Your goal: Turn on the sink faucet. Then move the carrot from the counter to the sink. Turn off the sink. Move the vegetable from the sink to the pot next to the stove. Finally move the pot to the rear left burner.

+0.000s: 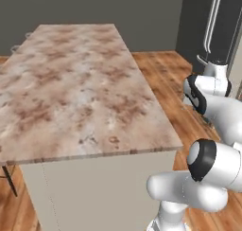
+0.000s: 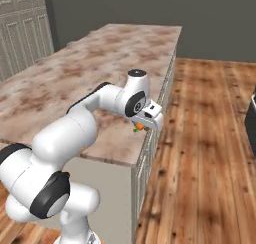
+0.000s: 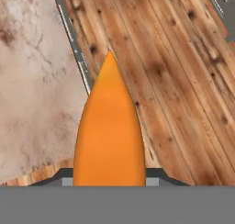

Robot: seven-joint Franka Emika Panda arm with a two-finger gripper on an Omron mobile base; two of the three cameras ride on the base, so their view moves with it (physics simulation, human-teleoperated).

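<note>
Holding the carrot [image 3: 109, 131] in the gripper [image 2: 142, 126] — we see it pinched between the jaws, so the jaws are closed on it, not spread.

Carrot, as we see it from the hand view: smooth, plain orange cone, thick at the base near the fingers, tapering to a sharp tip that points away from the hand. No marks or ridges on the skin. Shading runs slightly darker along both edges. In the right base view we see only a small orange bit with a speck of green at one end, sitting under the white hand.

Position: carrot is up in the air, off any surface. We see it at the long edge of the counter [image 2: 75, 83], right where the brown-mottled stone top meets the wood floor [image 2: 210, 138]. In the hand view the tip shows against the floor, just right of that edge: counter top to one side, floor planks to the other.

Arm [image 2: 95, 108] reaches from the base across the near corner of the counter.
</note>
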